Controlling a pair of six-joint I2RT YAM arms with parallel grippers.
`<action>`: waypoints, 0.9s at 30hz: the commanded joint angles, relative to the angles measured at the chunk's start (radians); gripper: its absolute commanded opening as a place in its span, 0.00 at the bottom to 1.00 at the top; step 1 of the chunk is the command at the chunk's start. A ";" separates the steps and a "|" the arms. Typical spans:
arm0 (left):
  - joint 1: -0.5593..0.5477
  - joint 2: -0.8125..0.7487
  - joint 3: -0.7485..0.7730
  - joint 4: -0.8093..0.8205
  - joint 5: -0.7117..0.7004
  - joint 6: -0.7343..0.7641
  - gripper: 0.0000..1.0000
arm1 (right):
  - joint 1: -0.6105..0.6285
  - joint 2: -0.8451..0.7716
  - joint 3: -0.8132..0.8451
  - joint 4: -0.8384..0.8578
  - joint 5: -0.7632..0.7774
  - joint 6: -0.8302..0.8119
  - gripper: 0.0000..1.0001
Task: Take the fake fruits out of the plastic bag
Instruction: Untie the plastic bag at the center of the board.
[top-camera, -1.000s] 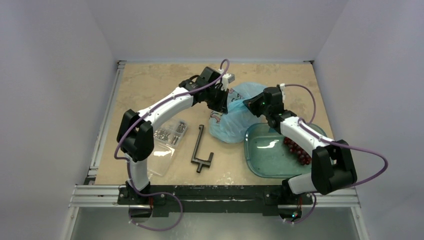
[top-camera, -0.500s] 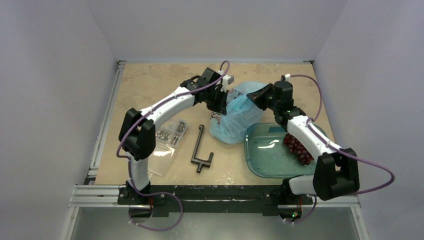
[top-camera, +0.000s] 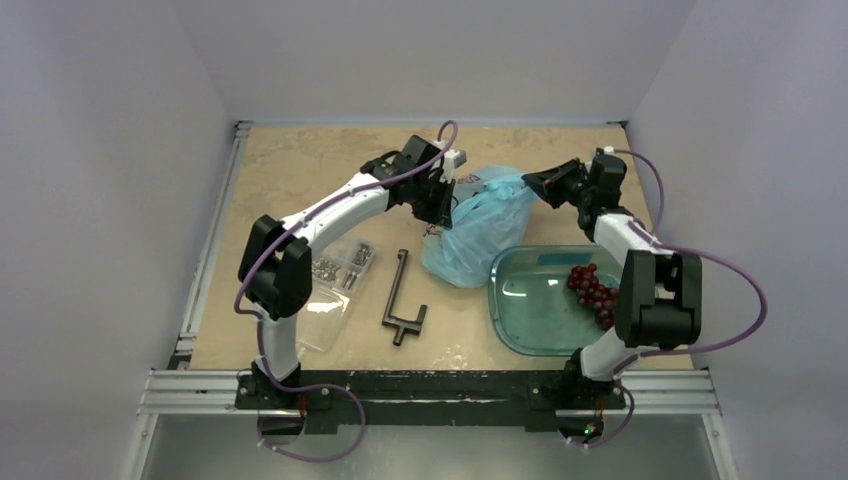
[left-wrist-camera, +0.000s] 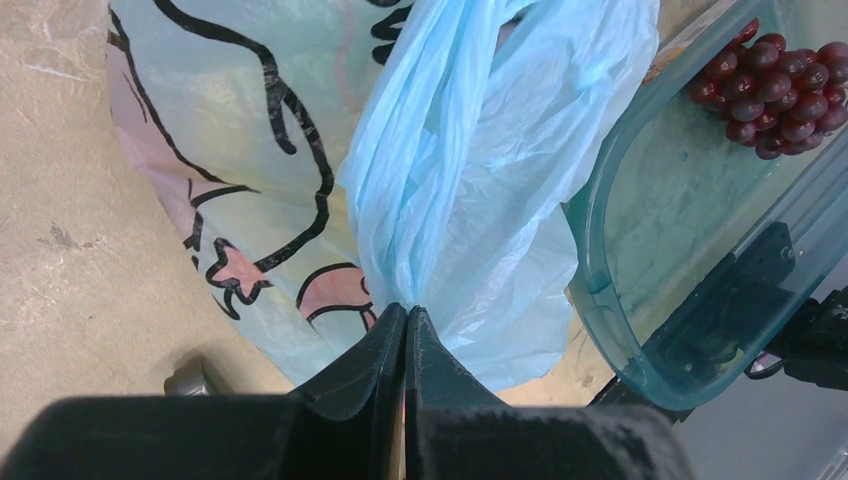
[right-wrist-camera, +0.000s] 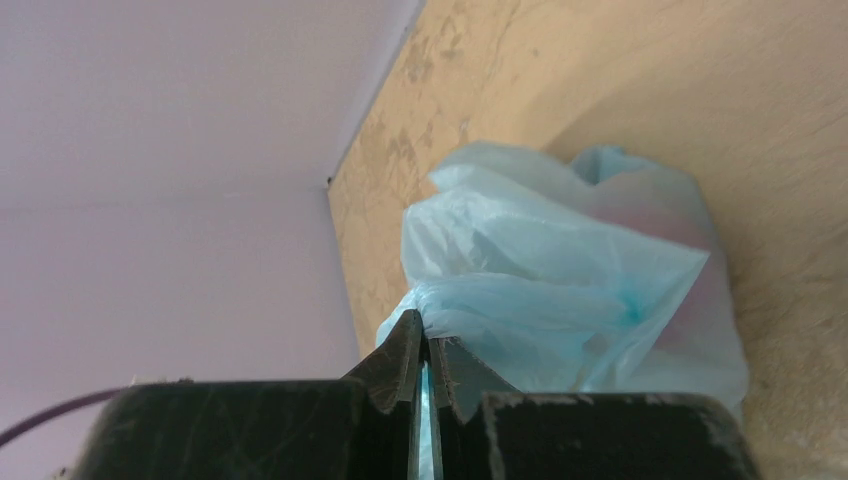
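Top external view: the table (top-camera: 300, 170) carries the light-blue plastic bag (top-camera: 480, 235) at centre, towards the far side. A teal tray (top-camera: 497, 300) sits just near and right of the bag. A clear box of screws (top-camera: 335, 275) and a black tool (top-camera: 400, 300) lie to the left, well apart from the work.

Change noted: a second ago the right arm reached over the tray with its jaws at the bag's right side. It has since swung out to the far right, and the film has drawn out after it into a taut peak.

The grape bunch (top-camera: 592, 292) lies in the tray, already out of the bag. No other fruit is visible; whether any remain inside cannot be told through the film.

End effectors: the left gripper (left-wrist-camera: 405, 312) is pinched tight on a gathered fold at the bag's left side. The right gripper (right-wrist-camera: 425, 340) has just closed, and a twist of blue film is nipped between its tips.

Assessment: the bag is now held from both sides and stretched between them, most likely to spread its mouth or to lift and tip it. The thin film may tear or slip under further pull.
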 joint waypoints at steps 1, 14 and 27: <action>0.007 -0.053 0.023 0.010 -0.008 0.002 0.00 | -0.064 0.084 0.052 0.175 -0.064 0.100 0.00; 0.029 -0.079 0.006 0.062 0.049 -0.015 0.00 | -0.061 0.046 0.052 0.118 -0.026 -0.053 0.20; 0.054 -0.095 0.021 0.030 0.125 -0.017 0.18 | 0.043 -0.273 0.059 -0.257 0.046 -0.434 0.60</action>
